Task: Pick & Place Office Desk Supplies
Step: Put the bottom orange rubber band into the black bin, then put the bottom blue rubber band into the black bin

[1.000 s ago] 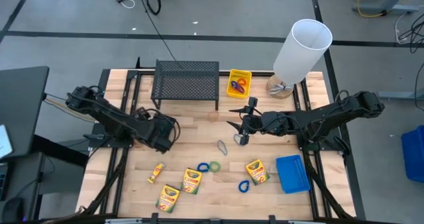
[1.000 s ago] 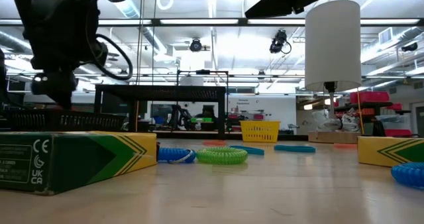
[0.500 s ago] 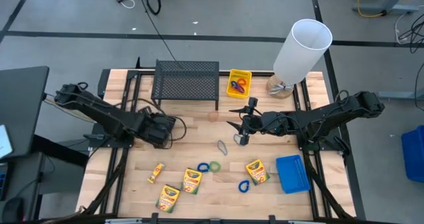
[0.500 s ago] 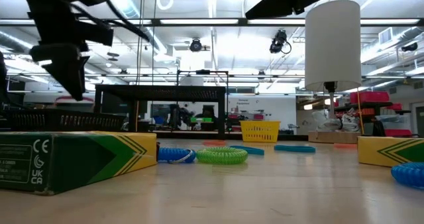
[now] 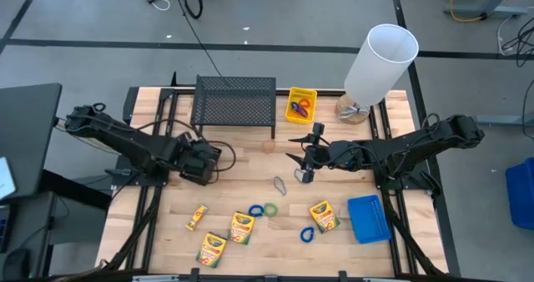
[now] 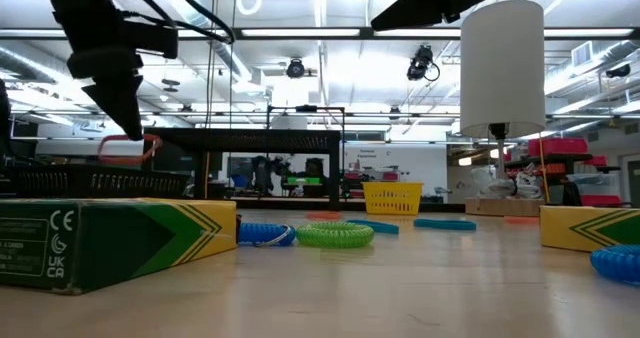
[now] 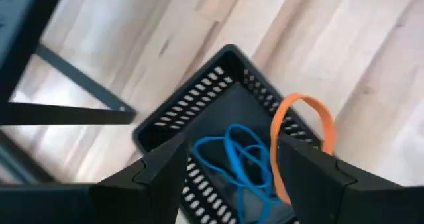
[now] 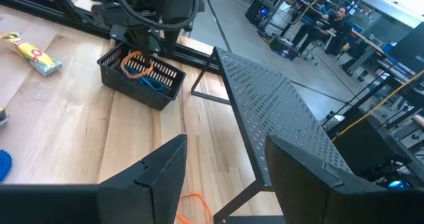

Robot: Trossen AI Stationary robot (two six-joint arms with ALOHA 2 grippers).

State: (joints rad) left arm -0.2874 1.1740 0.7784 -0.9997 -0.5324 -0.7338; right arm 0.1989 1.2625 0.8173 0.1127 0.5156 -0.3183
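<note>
Left gripper (image 7: 228, 177) spread over the black bin (image 7: 218, 71) — orange loop (image 7: 301, 141) draped on its rim, could slide out; right gripper (image 8: 225, 164) parked open mid-table.

three crayon boxes (image 5: 242, 227), three bins (image 5: 301, 104), perhaps

The table (image 5: 250, 161) is pale wood with smooth planks. Near the mesh rack (image 5: 234, 105), which looks like dark matt metal full of tiny holes, sits a black bin (image 8: 140, 78) of slotted plastic. In that bin lie thin, rubbery loops (image 7: 242, 161). The crayon box (image 6: 110, 240) looks like printed card.
</note>
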